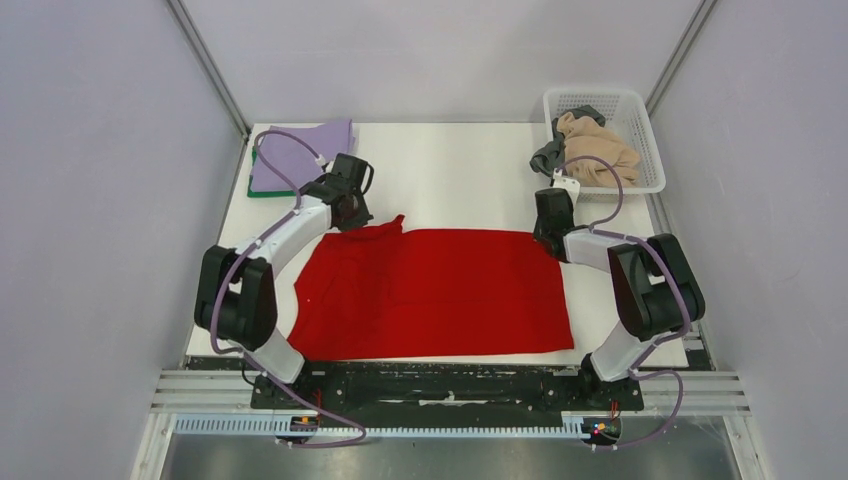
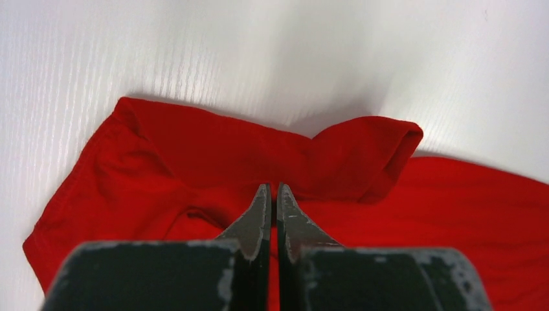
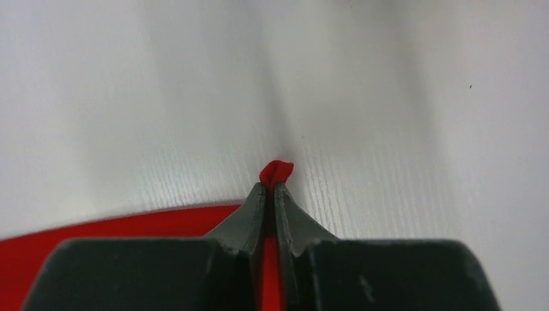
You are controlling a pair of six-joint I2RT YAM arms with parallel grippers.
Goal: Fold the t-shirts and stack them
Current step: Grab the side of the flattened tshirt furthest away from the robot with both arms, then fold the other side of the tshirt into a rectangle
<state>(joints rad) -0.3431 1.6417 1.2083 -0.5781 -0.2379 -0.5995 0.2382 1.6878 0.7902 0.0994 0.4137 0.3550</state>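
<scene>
White tabletop point(image 1: 450, 170), and you're two shirts in: the lilac t-shirt point(image 1: 305, 150) lies folded on the green t-shirt point(image 1: 262, 190) at the far left corner. Your left gripper point(image 2: 272, 188) and right gripper point(image 3: 270, 186) each pinch a far corner of the red t-shirt point(image 1: 430, 295) (spread by the near edge, its folding left to do).

Red shirt point(image 1: 435, 292) spread flat in the centre, sleeve bunched at its far left edge. Lilac shirt point(image 1: 300, 150) folded far left, stacked on the green shirt point(image 1: 262, 190).
</scene>
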